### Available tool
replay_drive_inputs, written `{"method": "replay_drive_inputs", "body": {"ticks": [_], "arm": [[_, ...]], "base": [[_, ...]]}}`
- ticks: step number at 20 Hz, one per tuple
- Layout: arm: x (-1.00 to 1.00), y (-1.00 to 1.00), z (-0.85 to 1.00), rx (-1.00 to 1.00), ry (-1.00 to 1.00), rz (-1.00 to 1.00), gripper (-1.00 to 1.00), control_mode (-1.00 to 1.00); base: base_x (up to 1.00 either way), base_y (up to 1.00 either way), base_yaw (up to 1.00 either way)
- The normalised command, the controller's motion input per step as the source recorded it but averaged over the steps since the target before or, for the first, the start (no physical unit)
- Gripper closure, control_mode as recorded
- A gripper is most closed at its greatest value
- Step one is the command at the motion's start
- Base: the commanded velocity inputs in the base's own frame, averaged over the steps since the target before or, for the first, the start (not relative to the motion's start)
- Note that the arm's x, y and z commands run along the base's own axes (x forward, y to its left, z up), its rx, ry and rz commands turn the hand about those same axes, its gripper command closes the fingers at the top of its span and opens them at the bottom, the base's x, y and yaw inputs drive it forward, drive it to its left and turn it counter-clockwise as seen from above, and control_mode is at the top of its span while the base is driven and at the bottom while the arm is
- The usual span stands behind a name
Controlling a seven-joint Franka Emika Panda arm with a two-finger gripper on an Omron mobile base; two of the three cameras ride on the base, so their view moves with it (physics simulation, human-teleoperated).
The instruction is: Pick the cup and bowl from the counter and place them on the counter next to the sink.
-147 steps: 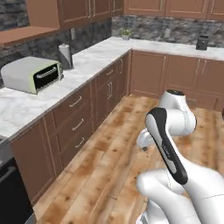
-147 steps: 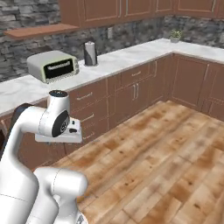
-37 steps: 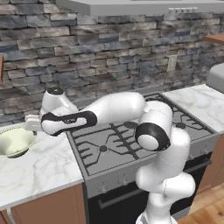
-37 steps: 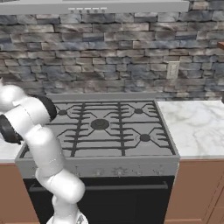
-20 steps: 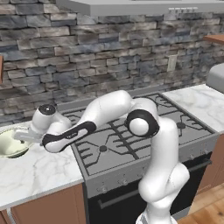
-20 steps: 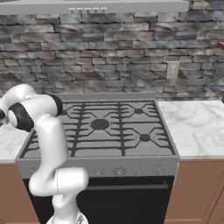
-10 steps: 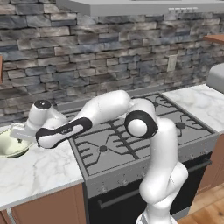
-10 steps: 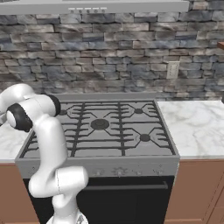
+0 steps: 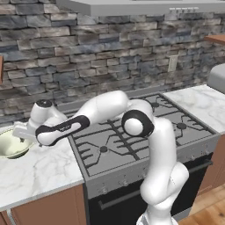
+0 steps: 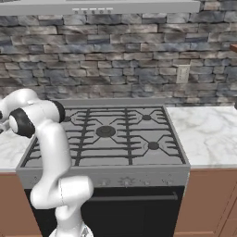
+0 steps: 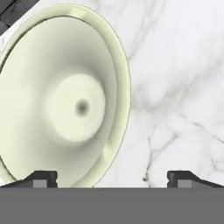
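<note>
The bowl (image 9: 8,143), wide and pale cream-green, sits on the white marble counter (image 9: 39,171) left of the stove. In the hand view the bowl (image 11: 65,96) takes up the left half, with bare counter (image 11: 183,87) to its right. My gripper (image 9: 18,134) hangs low over the bowl's right rim, at the end of the arm stretched far to the left. The gripper (image 11: 111,178) is open: its two fingertips (image 11: 43,178) stand wide apart, the bowl's near rim lies between them, and nothing is held. The cup and the sink are out of view.
A grey gas stove (image 9: 132,140) with black grates lies right of the bowl, under my arm. More marble counter (image 10: 208,132) continues right of the stove (image 10: 111,134). A stone wall (image 9: 88,66) backs everything, and a range hood (image 9: 145,6) hangs above.
The base drove from another part of the kitchen to the stove. In the last two seconds the hand stayed almost still over the bowl's rim, with the jaws staying open.
</note>
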Motion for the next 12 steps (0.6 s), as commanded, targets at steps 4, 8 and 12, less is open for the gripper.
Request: {"method": "replay_drive_inputs", "body": {"ticks": [4,8,12], "arm": [[0.43,0.01,-0.14,-0.06,0.0,-0.05,-1.0,-1.0],[0.34,0.04,-0.1,-0.06,0.01,-0.05,-1.0,-1.0],[0.23,0.13,-0.03,-0.05,0.02,-0.06,-1.0,-1.0]], "base": [[0.0,0.0,0.0],[0.0,0.0,0.0],[0.0,0.0,0.0]]}}
